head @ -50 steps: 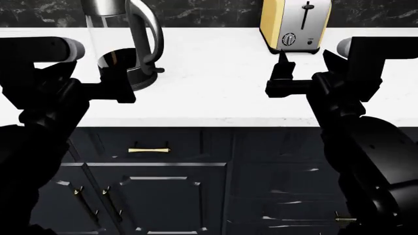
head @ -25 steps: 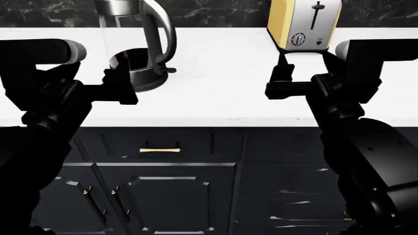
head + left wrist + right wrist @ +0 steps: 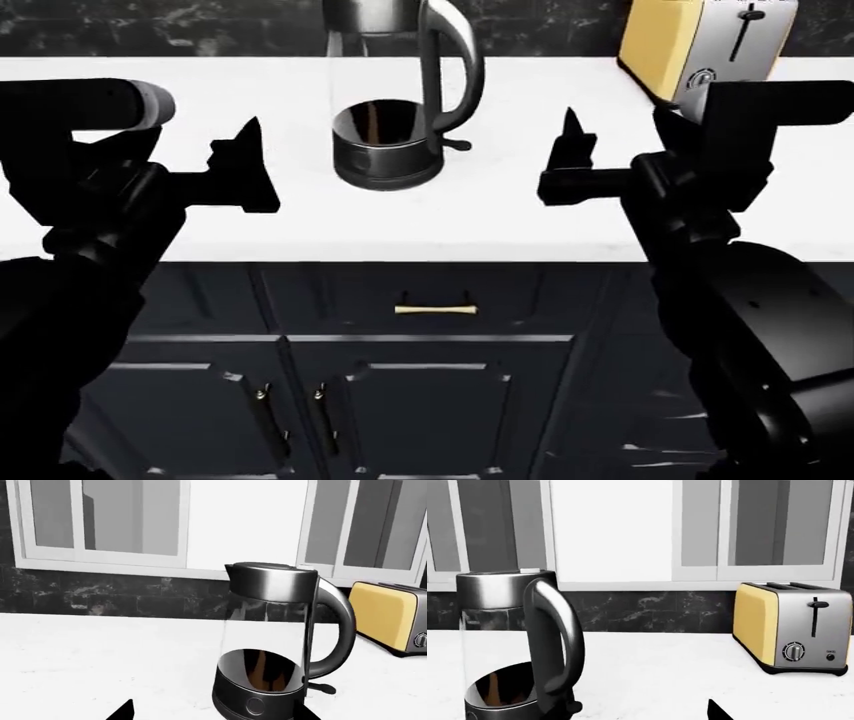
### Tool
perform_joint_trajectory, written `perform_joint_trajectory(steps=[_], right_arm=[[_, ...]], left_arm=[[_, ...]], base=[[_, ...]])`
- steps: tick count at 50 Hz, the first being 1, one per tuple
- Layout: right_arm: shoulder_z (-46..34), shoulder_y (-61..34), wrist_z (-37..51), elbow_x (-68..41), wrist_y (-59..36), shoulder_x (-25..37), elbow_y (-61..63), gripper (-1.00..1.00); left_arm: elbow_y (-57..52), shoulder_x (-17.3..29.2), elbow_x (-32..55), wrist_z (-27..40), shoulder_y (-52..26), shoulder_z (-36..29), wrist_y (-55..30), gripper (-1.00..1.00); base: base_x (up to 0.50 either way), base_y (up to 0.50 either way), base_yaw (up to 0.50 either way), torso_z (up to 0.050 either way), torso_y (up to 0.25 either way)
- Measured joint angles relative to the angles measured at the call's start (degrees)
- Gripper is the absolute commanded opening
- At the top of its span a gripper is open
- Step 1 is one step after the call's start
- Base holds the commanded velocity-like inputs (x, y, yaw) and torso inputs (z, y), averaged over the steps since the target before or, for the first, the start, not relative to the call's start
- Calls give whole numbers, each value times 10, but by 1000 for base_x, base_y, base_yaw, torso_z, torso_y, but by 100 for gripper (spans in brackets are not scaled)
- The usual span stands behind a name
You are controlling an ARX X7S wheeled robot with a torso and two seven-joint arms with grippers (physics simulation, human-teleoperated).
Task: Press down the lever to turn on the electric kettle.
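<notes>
The electric kettle (image 3: 394, 110), clear glass with a steel lid and loop handle on a dark base, stands on the white counter (image 3: 534, 215) between my two grippers. Its lever (image 3: 457, 145) juts from the handle's foot, toward my right side. My left gripper (image 3: 247, 170) is open and empty, left of the kettle. My right gripper (image 3: 571, 160) is open and empty, right of the lever and apart from it. The left wrist view shows the kettle (image 3: 270, 630) and lever (image 3: 321, 688) close ahead. The right wrist view shows the kettle's handle (image 3: 554, 635) and the lever (image 3: 575, 707).
A yellow and silver toaster (image 3: 707, 40) stands at the counter's back right; it also shows in the right wrist view (image 3: 790, 630). A dark marble backsplash and windows lie behind. Dark cabinets with a brass drawer pull (image 3: 434, 310) lie below the counter edge.
The kettle and toaster have slid rightward in the head view, so the kettle now sits between my grippers. Both arms hold the same pose and both grippers stay open.
</notes>
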State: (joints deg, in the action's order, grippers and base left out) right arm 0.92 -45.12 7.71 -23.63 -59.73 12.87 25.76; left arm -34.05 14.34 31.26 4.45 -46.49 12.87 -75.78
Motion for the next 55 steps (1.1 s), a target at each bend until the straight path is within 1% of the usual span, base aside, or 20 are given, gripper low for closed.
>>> perform_joint_trajectory(steps=[7,55], right_arm=[[0,0,1,-4,-2,1,0,100],[-4,-4,13,-16,-6,6,-14,100]], left_arm=[[1,1,2,2,0,-1,1,100],[2,5,21,15,4,-1,6,100]], base=[[179,108,0,0,0],[238,0,0,0,0]])
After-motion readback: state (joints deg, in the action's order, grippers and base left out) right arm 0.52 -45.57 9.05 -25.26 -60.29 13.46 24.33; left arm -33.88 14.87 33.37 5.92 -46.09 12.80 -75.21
